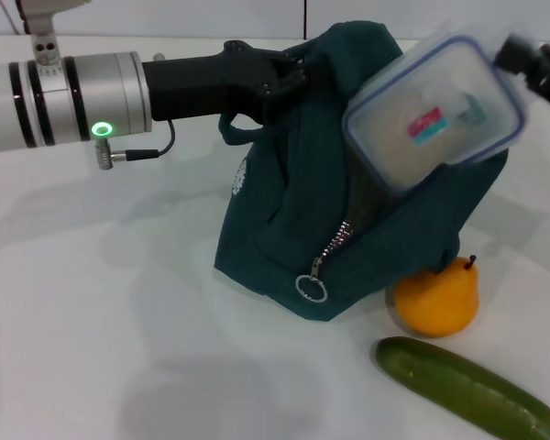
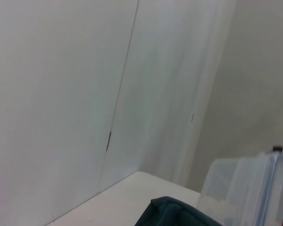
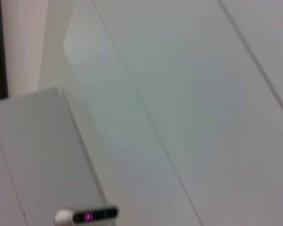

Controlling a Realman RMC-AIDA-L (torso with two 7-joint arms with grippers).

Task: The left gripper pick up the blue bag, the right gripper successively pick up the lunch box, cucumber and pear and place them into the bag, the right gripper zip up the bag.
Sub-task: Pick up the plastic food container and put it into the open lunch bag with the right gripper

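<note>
The left gripper [image 1: 289,78] reaches in from the left side of the bench [image 1: 101,302] and is clenched on the upper fabric of the blue bag [image 1: 293,220] near a handle loop, apparently to hold the top up so the mouth stays open for loading while the bag's base rests on the bench near its middle. The right gripper [image 1: 532,64] comes in at the upper right and grasps the far corner of the lunch box [image 1: 435,115]; its fingertips are blurred, but the box hangs clear of the bench, so the hold looks firm. The lunch box sits tilted over the bag's opening, lid and red-and-blue sticker facing the head camera, its long axis running from the gripper down and leftward toward the mouth, the low corner touching or just inside the fabric. That slant seems chosen to slide the box in corner first. The zipper [image 1: 335,243] is open along the front slope, its ring pull [image 1: 312,288] hanging low near the bag's front bottom corner. The pear [image 1: 437,298] stands upright, stem up, touching the bag's right base. The cucumber [image 1: 472,390] lies just in front of it, toward the bench's front right corner, its long axis running diagonally from near the pear out to that corner. Both wait their turn.
</note>
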